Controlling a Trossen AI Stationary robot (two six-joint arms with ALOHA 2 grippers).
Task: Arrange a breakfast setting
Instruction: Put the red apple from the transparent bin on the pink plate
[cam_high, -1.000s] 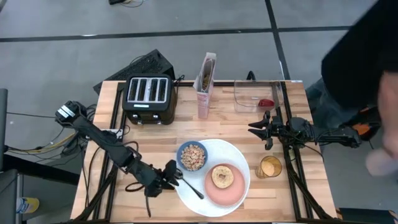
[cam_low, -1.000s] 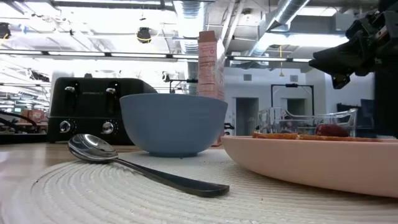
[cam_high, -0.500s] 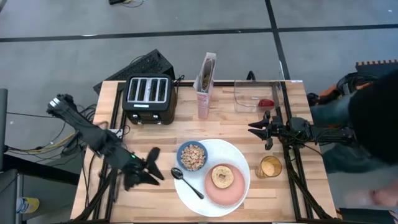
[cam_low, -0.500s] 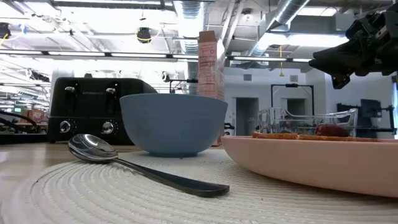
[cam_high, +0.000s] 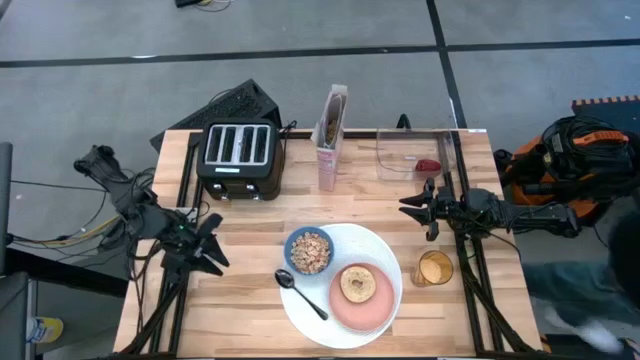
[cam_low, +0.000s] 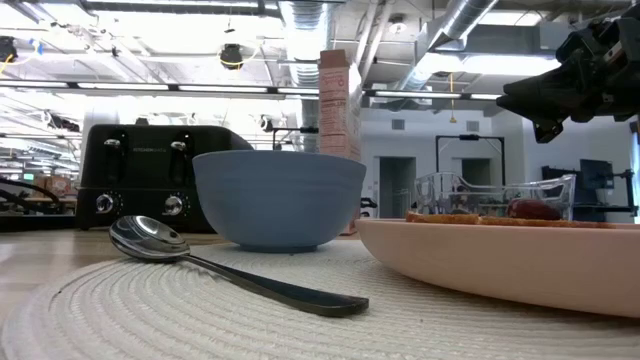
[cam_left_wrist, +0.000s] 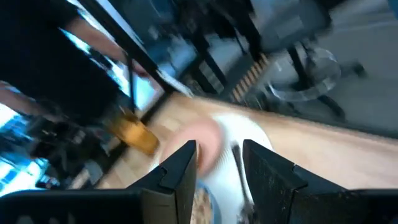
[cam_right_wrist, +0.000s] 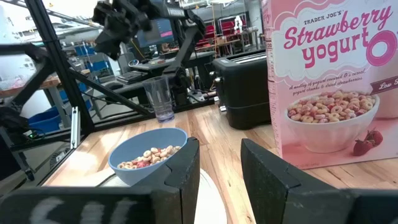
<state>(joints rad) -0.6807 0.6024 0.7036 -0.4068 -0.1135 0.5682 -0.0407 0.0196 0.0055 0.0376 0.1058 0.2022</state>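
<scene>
A large round white plate (cam_high: 385, 250) lies at the table's near middle. On it stand a small blue bowl (cam_high: 309, 251) of cereal and a small pink plate (cam_high: 372, 310) carrying a toasted bagel half (cam_high: 357, 283). A black spoon (cam_high: 300, 293) lies on the white plate's left part, its bowl end at the rim. A small red fruit (cam_high: 428, 165) lies in a clear tub at the far right. My left gripper (cam_high: 213, 245) is open and empty, left of the plate. My right gripper (cam_high: 408, 207) is open and empty, above the table right of the middle.
A black four-slot toaster (cam_high: 238, 157) and a tall pink-white cereal box (cam_high: 331, 125) stand at the far edge. A glass of orange drink (cam_high: 433, 268) stands right of the white plate, near my right gripper. Bare wood lies between the toaster and the plate.
My left gripper has drawn back from the spoon's bowl end toward the table's left edge and a little toward the far edge. The spoon has stayed on the white plate. A person at the table's right side has moved off.
</scene>
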